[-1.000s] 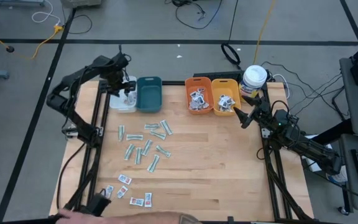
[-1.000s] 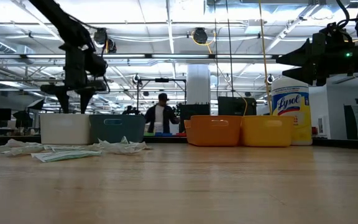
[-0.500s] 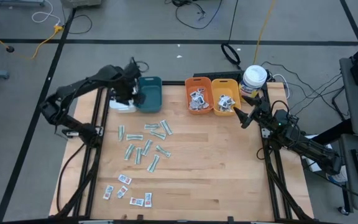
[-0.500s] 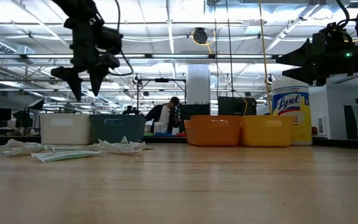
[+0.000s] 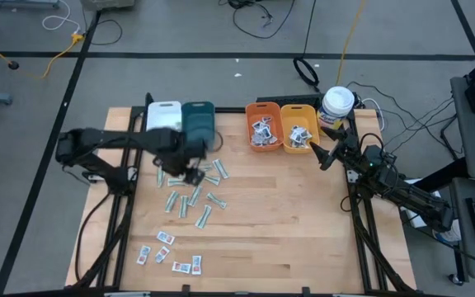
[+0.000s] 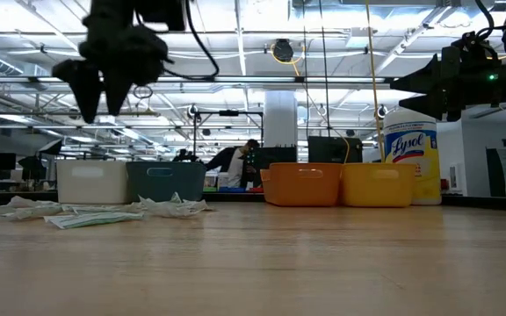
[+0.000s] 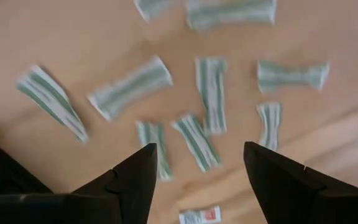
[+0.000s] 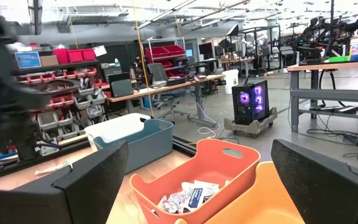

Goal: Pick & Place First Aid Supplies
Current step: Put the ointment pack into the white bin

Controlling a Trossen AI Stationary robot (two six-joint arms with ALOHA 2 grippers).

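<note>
Several narrow pale-green strips (image 5: 193, 186) lie loose on the wooden table (image 5: 287, 214), left of its middle; the left wrist view shows them (image 7: 211, 93) right below. Small white packets with red print (image 5: 171, 252) lie near the front left. My left gripper (image 5: 186, 172) hangs open above the strips, pointing down, with nothing between its fingers (image 7: 199, 149). It is well clear of the table (image 6: 95, 96). My right gripper (image 5: 320, 157) waits open and level at the right, beside the yellow bin (image 5: 298, 125).
A white bin (image 5: 164, 115) and a teal bin (image 5: 198, 122) stand at the far left. An orange bin (image 5: 263, 126) and the yellow bin hold white packets. A white canister with a yellow label (image 5: 337, 106) stands at the far right. A person (image 6: 231, 162) is in the room beyond.
My left gripper has swung from above the white bin toward the table's near edge and a little to the right, rising slightly and rolling about its own axis. It now hangs over the green strips, still open. A hand at the near edge has gone from view.
</note>
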